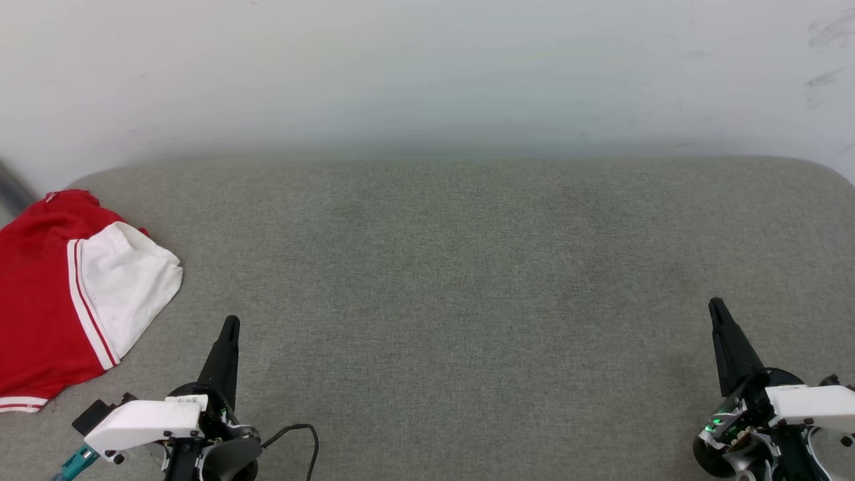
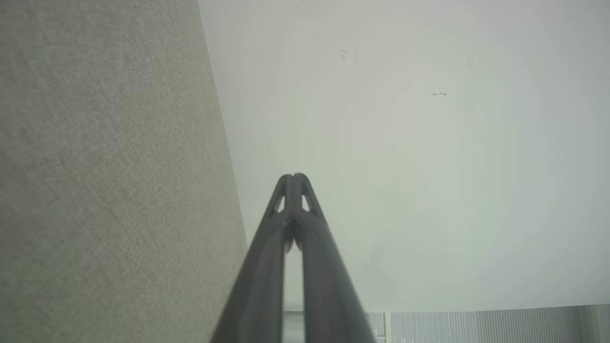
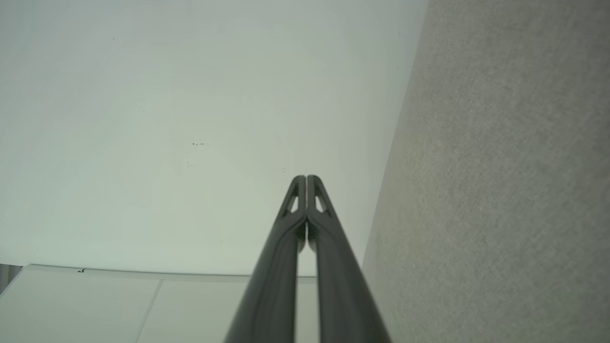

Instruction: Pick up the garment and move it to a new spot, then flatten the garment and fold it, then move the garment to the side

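The garment, red with a white sleeve and striped trim, lies bunched at the left edge of the grey fabric surface, partly cut off by the head view's edge. My left gripper is shut and empty at the lower left, a short way right of the garment and apart from it. At the lower right, my right gripper is shut and empty. In the left wrist view my left gripper has its tips pressed together, pointing at the wall. My right gripper in the right wrist view looks the same.
A pale wall rises behind the grey surface. A black cable loops beside the left arm near the front edge. The surface's rounded corners show at the back.
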You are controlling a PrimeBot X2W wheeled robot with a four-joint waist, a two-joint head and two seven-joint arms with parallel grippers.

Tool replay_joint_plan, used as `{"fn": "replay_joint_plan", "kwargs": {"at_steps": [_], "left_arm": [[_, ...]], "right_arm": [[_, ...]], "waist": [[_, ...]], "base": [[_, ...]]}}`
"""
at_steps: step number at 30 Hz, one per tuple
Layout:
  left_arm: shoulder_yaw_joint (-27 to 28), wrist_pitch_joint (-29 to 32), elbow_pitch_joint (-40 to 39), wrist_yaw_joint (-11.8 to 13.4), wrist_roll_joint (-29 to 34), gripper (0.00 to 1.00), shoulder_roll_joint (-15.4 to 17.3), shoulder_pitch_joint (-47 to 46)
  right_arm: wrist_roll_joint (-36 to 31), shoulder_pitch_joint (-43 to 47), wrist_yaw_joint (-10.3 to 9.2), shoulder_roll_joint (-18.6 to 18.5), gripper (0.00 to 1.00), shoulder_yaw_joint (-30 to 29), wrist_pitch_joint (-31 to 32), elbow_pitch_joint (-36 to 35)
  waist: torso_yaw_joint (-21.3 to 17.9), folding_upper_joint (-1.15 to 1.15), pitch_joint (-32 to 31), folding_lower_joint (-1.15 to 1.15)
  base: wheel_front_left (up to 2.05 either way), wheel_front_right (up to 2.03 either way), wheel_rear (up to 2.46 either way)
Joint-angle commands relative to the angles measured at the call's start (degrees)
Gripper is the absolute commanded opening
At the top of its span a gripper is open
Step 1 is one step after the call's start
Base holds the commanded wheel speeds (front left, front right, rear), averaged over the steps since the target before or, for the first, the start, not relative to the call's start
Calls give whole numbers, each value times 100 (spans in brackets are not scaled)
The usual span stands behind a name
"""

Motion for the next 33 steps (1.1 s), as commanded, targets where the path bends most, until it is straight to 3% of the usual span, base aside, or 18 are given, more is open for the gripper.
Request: {"fn": "replay_joint_plan", "kwargs": {"at_steps": [1,16,17,33], "left_arm": [[8,11,-1,-15,5,0,-12,-36],[7,11,-1,-15,5,0,-12,-36],[-5,-2,15,0,0,100,0,8],[-431,-409,-188,4,228,100,-5,37]], "right_arm": [[23,-63,-2,20,0,0,11,5],[23,-63,-2,20,0,0,11,5],[-2,10,0,0,100,2,-2,12],[-208,200,0,-34,100,234,-341,-248]], "waist": [[0,0,0,0],[0,0,0,0],[0,0,0,0],[2,0,3,0]], "base": [[0,0,0],[0,0,0],[0,0,0],[0,0,0]]}}
